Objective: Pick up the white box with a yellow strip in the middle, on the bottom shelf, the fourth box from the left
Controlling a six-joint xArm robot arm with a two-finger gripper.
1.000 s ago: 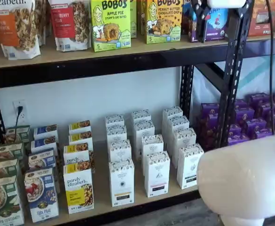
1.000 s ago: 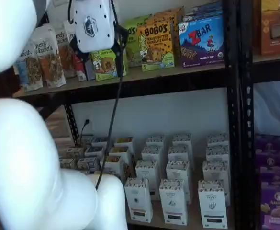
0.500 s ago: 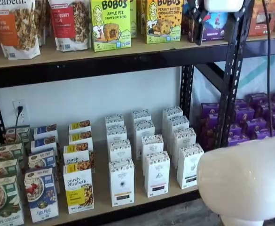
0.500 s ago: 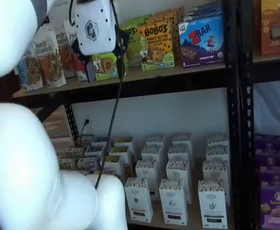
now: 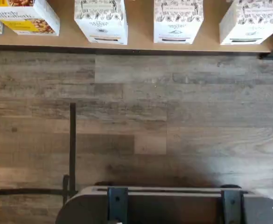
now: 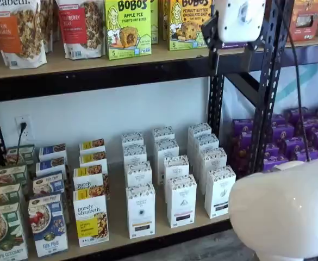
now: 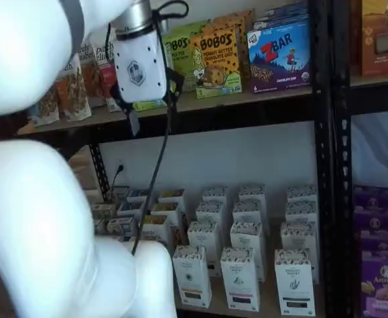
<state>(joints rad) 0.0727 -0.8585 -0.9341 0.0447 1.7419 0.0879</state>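
Since a moment ago the gripper (image 7: 133,118) has come lower in both shelf views, its white body now hanging level with the upper shelf (image 6: 148,54) instead of sitting at the top edge. Two dark fingers show beneath that body, standing wide apart; nothing is in them.

The white box (image 6: 141,210) stands untouched on the bottom shelf (image 6: 118,217), at the front of its row, upright, with its dull yellowish strip facing out. A yellow cereal box (image 6: 91,216) stands just beside it on one side and a similar white box with a black strip (image 6: 181,200) on the other. The wrist view looks mostly at bare floor (image 5: 136,121), with the front boxes only at the shelf edge.

By my reading the task is barely begun: the approach is under way, while the reach down to the box, the grasp and the lift are all left to do
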